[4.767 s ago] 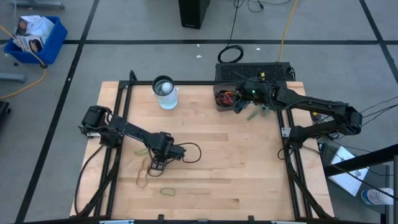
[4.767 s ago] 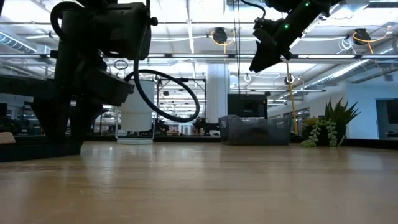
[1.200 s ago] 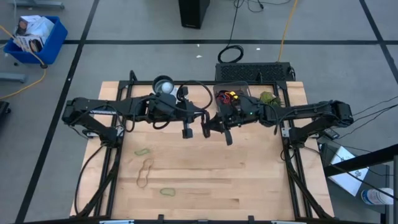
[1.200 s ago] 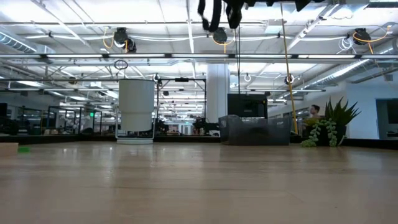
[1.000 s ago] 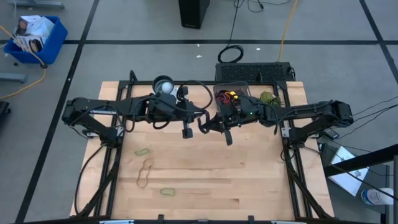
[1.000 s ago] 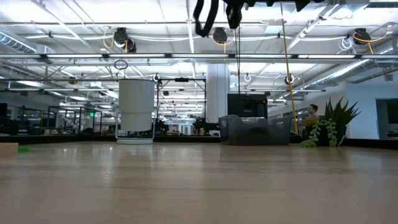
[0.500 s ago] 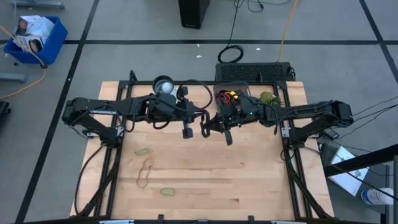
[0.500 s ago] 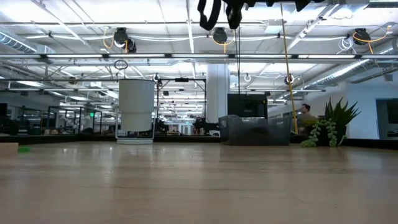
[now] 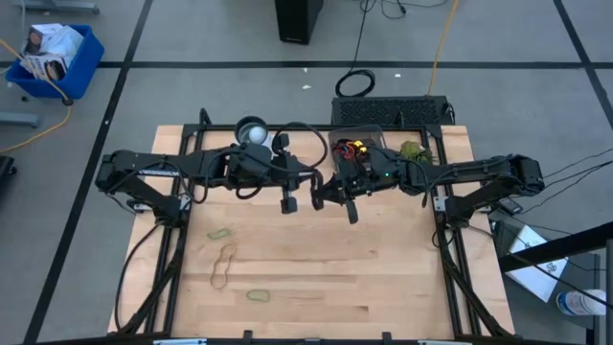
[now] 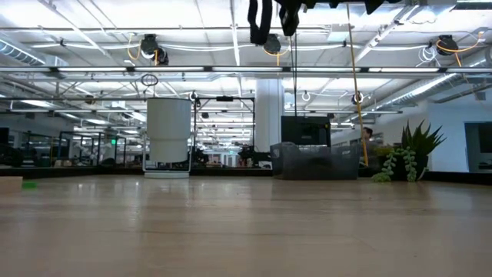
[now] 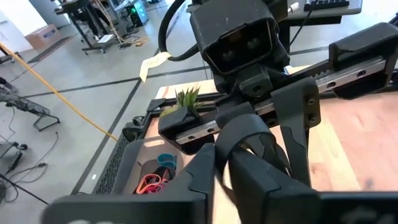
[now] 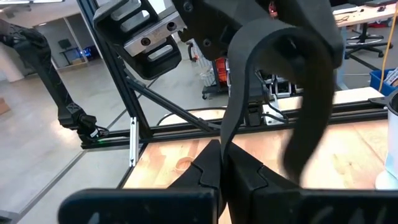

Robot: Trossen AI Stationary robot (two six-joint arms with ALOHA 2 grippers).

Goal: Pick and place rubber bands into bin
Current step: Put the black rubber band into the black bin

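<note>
A broad black rubber band [image 12: 280, 50] is held between my two grippers, high over the table's middle. It also shows in the low view [image 10: 260, 19]. My left gripper [image 9: 287, 199] and my right gripper [image 9: 321, 196] face each other, both shut on the band. The smoky-grey bin [image 9: 354, 149] stands at the table's far edge with orange-red bands inside. It also shows in the low view [image 10: 314, 161] and in the left wrist view [image 11: 155, 177]. A green band [image 9: 220, 233], a tan band [image 9: 223, 265] and another green band [image 9: 258, 296] lie flat on the near left of the table. My left gripper pinches a stretch of the black band [image 11: 219, 163] between its two fingers, coming from the table's left. The band is lifted clear of the table. My right gripper pinches a strand of the band [image 12: 225, 146] between its two fingers, coming from the table's right. From the fingers the band rises, arches over [image 12: 280, 43] and hangs down slack on the other side [image 12: 311, 124].
A white round cup [image 9: 254, 139] stands at the far edge, left of the bin. A small green plant [image 9: 412, 150] sits right of the bin. A black cable loops above my left wrist [image 9: 297, 144]. Black frame rails run along the table's left and right sides.
Both grippers have moved in and closed, high over the table's middle. The hanging part of the black band has swayed a little between them.
</note>
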